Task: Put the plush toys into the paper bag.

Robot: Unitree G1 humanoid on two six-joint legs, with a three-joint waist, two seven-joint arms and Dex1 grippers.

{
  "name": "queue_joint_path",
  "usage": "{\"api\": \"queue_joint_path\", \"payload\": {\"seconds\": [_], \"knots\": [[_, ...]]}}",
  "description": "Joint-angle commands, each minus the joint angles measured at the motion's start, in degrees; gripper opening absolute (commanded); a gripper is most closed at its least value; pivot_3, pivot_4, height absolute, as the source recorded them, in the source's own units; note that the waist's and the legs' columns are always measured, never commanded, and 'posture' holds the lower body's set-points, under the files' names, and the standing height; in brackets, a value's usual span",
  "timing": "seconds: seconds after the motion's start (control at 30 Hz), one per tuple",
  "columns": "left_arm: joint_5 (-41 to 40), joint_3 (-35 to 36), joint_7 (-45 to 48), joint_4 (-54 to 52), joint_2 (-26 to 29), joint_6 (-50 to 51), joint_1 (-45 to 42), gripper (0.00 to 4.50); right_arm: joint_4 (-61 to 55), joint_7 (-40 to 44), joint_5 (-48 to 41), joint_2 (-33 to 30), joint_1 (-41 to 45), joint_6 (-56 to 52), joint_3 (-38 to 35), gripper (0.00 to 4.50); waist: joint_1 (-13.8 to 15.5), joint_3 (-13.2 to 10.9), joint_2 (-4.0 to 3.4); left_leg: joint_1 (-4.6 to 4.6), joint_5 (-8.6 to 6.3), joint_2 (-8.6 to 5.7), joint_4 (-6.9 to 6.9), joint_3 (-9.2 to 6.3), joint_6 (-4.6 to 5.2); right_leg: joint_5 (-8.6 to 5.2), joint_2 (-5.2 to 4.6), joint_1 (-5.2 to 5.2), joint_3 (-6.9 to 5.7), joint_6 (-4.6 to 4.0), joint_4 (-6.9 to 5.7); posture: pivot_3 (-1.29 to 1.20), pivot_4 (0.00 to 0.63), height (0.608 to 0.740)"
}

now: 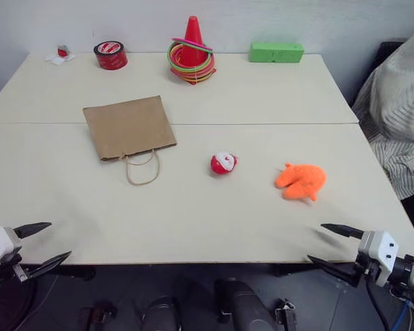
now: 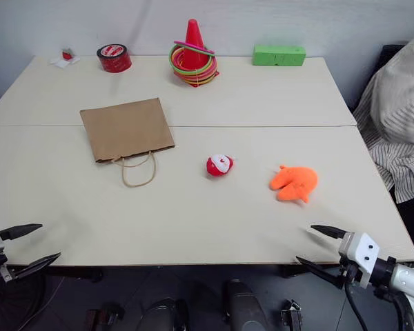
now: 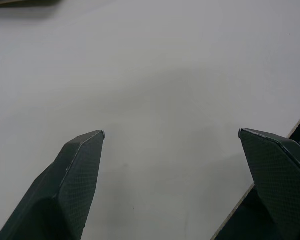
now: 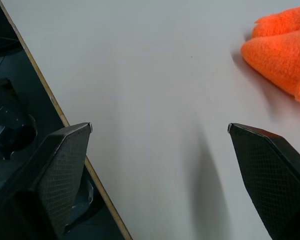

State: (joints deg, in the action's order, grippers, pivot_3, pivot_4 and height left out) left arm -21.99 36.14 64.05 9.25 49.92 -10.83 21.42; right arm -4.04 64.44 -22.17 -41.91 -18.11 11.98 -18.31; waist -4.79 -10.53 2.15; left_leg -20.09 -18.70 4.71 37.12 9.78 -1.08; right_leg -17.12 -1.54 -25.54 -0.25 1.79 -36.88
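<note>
**Both grippers open at the near table edge; toys and bag untouched**

The table (image 1: 276, 96) carries all task items. The bag (image 1: 129, 127) lies flat left of centre, its mouth and loop handles (image 1: 142, 167) toward the robot. The ball toy (image 1: 223, 163), red and white, sits just right of the handles, near the table's middle and apart from the bag. The orange toy (image 1: 301, 181) lies flat further right, well apart from the ball toy and from the bag.

The left gripper (image 1: 52, 242) hovers at the near left corner of the table, jaws spread wide, nothing between them. In the left wrist view its fingers (image 3: 72, 185) frame bare tabletop. The bag is the nearest task item to it, but well apart, further in and to the right.

The right gripper (image 1: 326, 244) hovers at the near right edge, jaws likewise spread and empty. The orange toy lies near it, further in and slightly toward the centre, not touching. In the right wrist view the orange toy (image 4: 282, 52) shows beyond the fingers (image 4: 262, 172), off to one side and outside the gap between them.

At the far edge: a tape roll (image 1: 110, 55), a cone (image 1: 192, 52) with coloured rings, and a green block (image 1: 276, 52). A person in a striped shirt (image 1: 399, 110) sits at the table's right side.
</note>
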Motion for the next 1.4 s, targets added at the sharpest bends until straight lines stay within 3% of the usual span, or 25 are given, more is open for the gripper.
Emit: {"api": "queue_joint_path", "payload": {"seconds": [0.03, 0.13, 0.23, 0.5, 0.6, 0.67, 0.8, 1.0, 1.07, 1.23, 1.4], "knots": [[-2.19, 0.46, -0.08, -3.89, 0.27, 1.95, -0.84, 4.50, -4.89, -1.25, -3.57, 1.54, 1.60, -1.68, 0.74, 4.47, -0.03, 0.00, 0.00, 0.01, 0.00, 0.00, 0.01, 0.01, 0.00, 0.00, 0.00, 0.00, 0.01, 0.01, -0.02, 0.00, 0.150, 0.740], [-4.81, -2.55, -2.47, -7.76, 1.98, 9.50, -8.02, 4.50, -10.74, -5.32, -6.62, 4.95, 5.47, -4.91, 2.71, 4.47, 0.15, 0.02, 0.03, 0.02, 0.05, -0.01, 0.06, -0.02, -0.05, 0.01, 0.02, 0.01, 0.00, 0.01, -0.13, 0.00, 0.150, 0.740], [-0.97, -7.28, -6.21, -7.29, 3.22, 11.84, -16.93, 4.50, -14.81, -10.17, -8.55, 8.01, 9.71, -8.86, 4.51, 4.47, 0.76, 0.03, 0.04, 0.00, 0.21, -0.03, 0.06, -0.12, -0.28, 0.05, 0.01, 0.03, -0.05, -0.01, -0.17, 0.00, 0.150, 0.740], [13.31, -25.90, -12.57, 7.78, -2.43, 4.39, -44.59, 4.50, -17.21, -17.90, -5.42, 14.31, 19.91, -12.74, 12.16, 4.47, 1.83, 0.06, 0.04, -0.07, 0.36, -0.13, 0.18, 0.06, -0.38, 0.11, 0.11, -0.02, -0.03, 0.05, -0.23, 0.00, 0.150, 0.740], [16.06, -29.72, -12.39, 14.59, -4.62, 0.18, -50.70, 3.94, -16.69, -18.36, -5.01, 14.52, 20.94, -13.17, 13.12, 4.50, 1.78, 0.07, 0.08, -0.13, 0.34, -0.12, 0.24, 0.19, -0.37, 0.09, 0.21, -0.07, 0.02, 0.07, -0.15, 0.00, 0.150, 0.740], [17.92, -31.97, -12.54, 19.26, -6.08, -2.16, -54.28, 3.15, -16.47, -18.73, -4.53, 14.60, 21.00, -13.11, 13.30, 4.50, 1.78, 0.07, 0.08, -0.19, 0.33, -0.14, 0.33, 0.29, -0.37, 0.08, 0.25, -0.08, -0.04, 0.07, -0.14, 0.00, 0.150, 0.740], [19.56, -34.11, -12.81, 24.68, -8.10, -5.17, -59.25, 2.13, -16.78, -19.48, -3.82, 14.60, 20.45, -13.07, 12.96, 4.50, 1.99, 0.08, 0.08, -0.18, 0.32, -0.13, 0.53, 0.33, -0.39, 0.08, 0.30, -0.06, -0.06, 0.07, -0.29, 0.00, 0.150, 0.740], [15.55, -33.97, -6.32, 23.05, -7.77, -1.43, -60.56, 0.26, -17.84, -19.21, -4.39, 13.41, 18.76, -13.85, 12.22, 4.50, 1.81, 0.08, 0.09, -0.10, 0.31, -0.12, 0.84, 0.33, -0.41, 0.07, 0.29, -0.05, 0.06, 0.07, -0.72, 0.00, 0.150, 0.740], [11.70, -33.06, -3.03, 19.36, -7.68, 4.26, -59.88, 0.03, -18.15, -18.71, -4.93, 12.97, 18.59, -14.53, 12.36, 4.50, 1.81, 0.08, 0.10, -0.11, 0.31, -0.12, 0.87, 0.32, -0.41, 0.07, 0.30, -0.05, 0.05, 0.06, -0.76, 0.00, 0.150, 0.740], [-12.99, -27.64, 3.68, -5.01, -4.68, 37.55, -55.54, 0.00, -19.30, -16.76, -5.91, 13.27, 24.41, -20.46, 18.81, 3.29, 1.40, 0.05, 0.14, -0.15, 0.31, 0.07, 0.92, 0.20, -0.41, 0.06, 0.30, -0.08, 0.10, 0.07, -0.82, 0.00, 0.150, 0.740], [-21.90, -23.30, -1.82, -16.92, -2.82, 51.43, -51.47, 0.00, -14.55, -18.16, -1.21, 18.85, 34.14, -24.20, 28.78, 1.47, 1.12, 0.04, 0.10, 0.00, 0.37, 0.06, 0.93, 0.08, -0.51, 0.03, 0.34, -0.07, 0.28, 0.04, -1.01, 0.00, 0.150, 0.740]]}}
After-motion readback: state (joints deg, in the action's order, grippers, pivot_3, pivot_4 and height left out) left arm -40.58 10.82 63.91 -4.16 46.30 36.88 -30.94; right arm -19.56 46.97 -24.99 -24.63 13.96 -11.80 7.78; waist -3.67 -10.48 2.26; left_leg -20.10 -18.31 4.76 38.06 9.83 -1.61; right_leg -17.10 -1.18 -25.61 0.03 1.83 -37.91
